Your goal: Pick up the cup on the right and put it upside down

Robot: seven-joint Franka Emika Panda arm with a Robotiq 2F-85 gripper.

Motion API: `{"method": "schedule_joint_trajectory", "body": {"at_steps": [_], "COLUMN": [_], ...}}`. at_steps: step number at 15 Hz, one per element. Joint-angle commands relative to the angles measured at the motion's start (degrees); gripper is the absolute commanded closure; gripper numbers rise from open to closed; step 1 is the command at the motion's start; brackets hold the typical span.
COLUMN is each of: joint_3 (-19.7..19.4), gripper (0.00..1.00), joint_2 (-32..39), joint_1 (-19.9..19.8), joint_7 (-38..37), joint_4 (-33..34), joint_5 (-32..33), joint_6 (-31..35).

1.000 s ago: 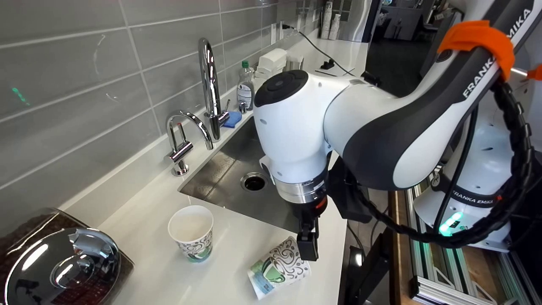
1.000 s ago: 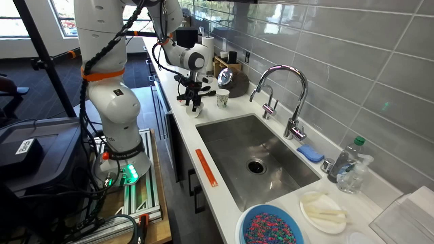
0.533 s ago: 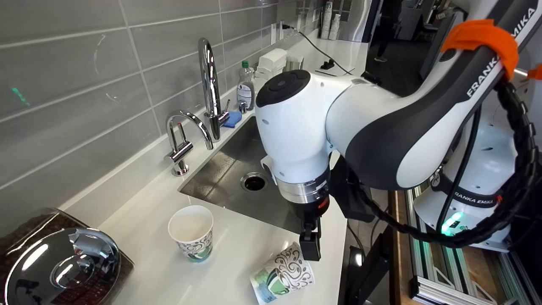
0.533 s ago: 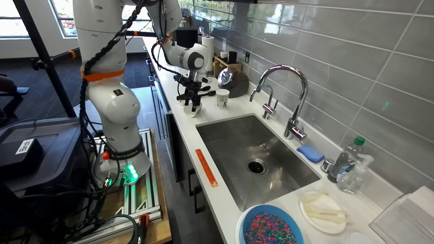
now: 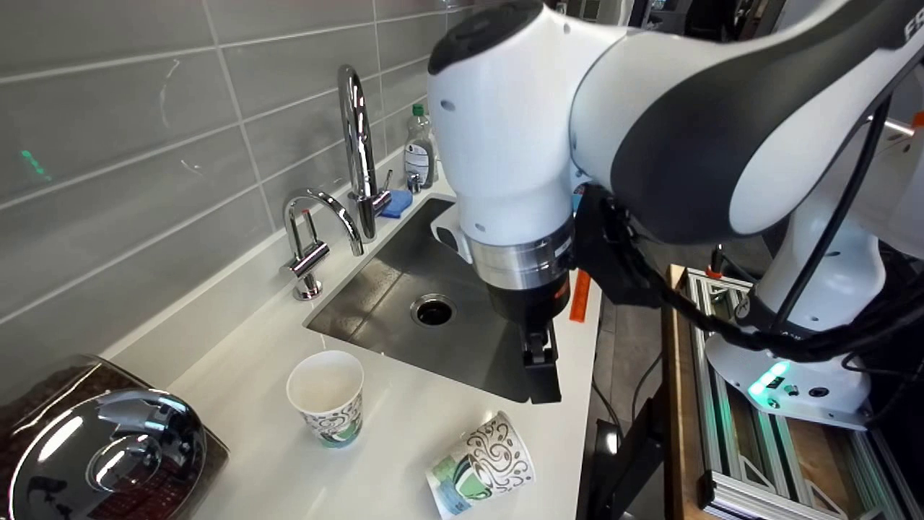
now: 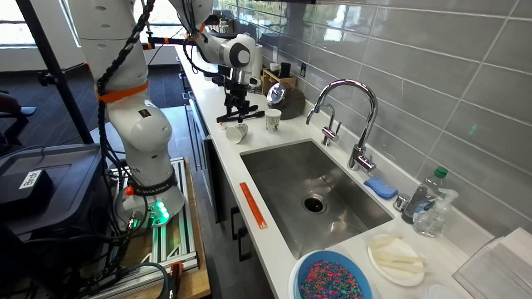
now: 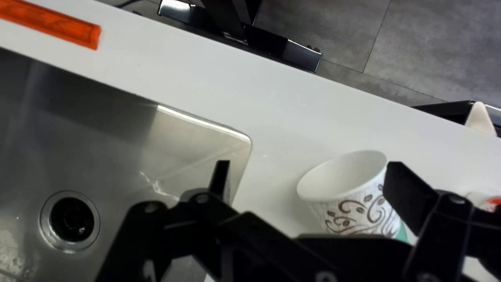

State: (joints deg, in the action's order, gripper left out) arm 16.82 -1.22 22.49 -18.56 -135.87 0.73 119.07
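Parted and empty, the fingers (image 7: 409, 196) hang above the side-lying cup (image 7: 352, 205), its mouth slanting toward the sink (image 7: 113, 152), clearance hard to judge.

In an exterior view you're up close to the lying cup (image 5: 482, 466), looking down along the counter (image 5: 253, 419), wall (image 5: 115, 166) left. In an exterior view you face back from the bowl (image 6: 328, 256) end, wall right, lying cup far off. Both exterior views share the sink (image 5: 469, 347). Wrist view aims you down past the gripper (image 7: 307, 172), lying cup near; drain (image 7: 72, 220) and orange strip (image 7: 51, 23) show in all three.
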Motion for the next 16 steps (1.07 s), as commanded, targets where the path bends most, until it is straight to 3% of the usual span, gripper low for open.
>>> {"method": "schedule_joint_trajectory", "body": {"at_steps": [1,9,16], "joint_3": [1.1,2.2,2.3], "gripper": [0.0,0.0,0.0], "joint_2": [1.9,16.6,27.6], "joint_1": [-1.2,0.1,3.3], "joint_7": [7.6,20.6,22.0], "joint_4": [7.0,21.9,30.3], "joint_5": [1.6,6.1,9.7], "joint_6": [-4.5,-5.4,-6.1]}}
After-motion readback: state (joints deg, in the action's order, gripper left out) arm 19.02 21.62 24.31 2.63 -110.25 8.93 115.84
